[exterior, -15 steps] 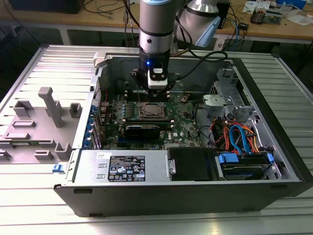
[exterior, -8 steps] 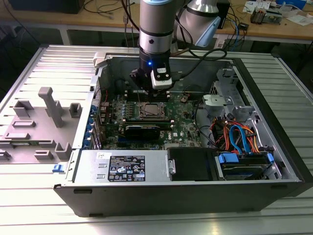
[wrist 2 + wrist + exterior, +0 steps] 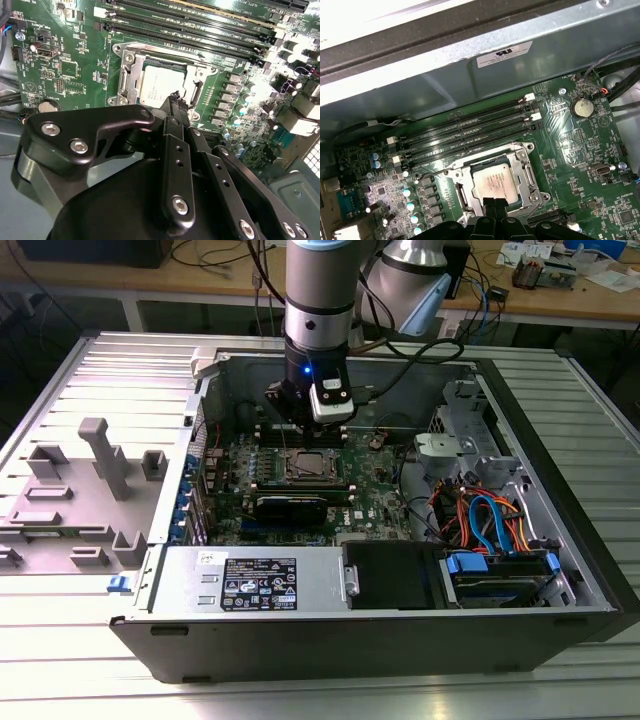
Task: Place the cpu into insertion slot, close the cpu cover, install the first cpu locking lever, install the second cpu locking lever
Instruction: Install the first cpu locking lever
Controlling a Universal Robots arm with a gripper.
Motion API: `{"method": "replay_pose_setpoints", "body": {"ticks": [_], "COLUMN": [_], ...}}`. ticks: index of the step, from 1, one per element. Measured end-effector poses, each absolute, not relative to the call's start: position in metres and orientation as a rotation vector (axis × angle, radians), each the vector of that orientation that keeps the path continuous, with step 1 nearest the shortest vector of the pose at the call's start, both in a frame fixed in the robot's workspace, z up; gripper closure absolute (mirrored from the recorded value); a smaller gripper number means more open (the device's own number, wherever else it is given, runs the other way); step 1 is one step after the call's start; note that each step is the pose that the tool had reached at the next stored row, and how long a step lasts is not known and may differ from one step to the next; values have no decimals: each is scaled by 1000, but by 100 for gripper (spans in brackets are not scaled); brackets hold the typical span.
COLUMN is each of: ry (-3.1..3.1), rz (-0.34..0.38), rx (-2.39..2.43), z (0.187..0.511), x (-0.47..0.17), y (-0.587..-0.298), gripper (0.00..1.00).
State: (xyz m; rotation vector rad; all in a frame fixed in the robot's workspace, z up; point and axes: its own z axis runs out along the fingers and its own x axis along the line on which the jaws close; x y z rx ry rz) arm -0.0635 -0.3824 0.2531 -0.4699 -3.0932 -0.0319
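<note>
Cpu (image 3: 493,182) sat in the insertion slot (image 3: 488,161), close below the gripper (image 3: 490,204), whose fingertips were pressed together on nothing; the cpu cover (image 3: 527,172) lay flat around the chip, with long black memory slots (image 3: 470,132) just beside and the grey case wall (image 3: 470,75) beyond

No small print seemingly legible on sticker (image 3: 504,54)
</note>
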Motion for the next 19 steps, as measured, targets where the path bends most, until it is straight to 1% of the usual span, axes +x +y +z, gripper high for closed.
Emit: {"method": "replay_pose_setpoints", "body": {"ticks": [10,19], "ry": [-3099,-3117], "rz": [-33,-32], "rx": [-430,-253], "z": [253,257], "x": [-81,-82], "y": [-383,-383], "gripper": [89,89]}}
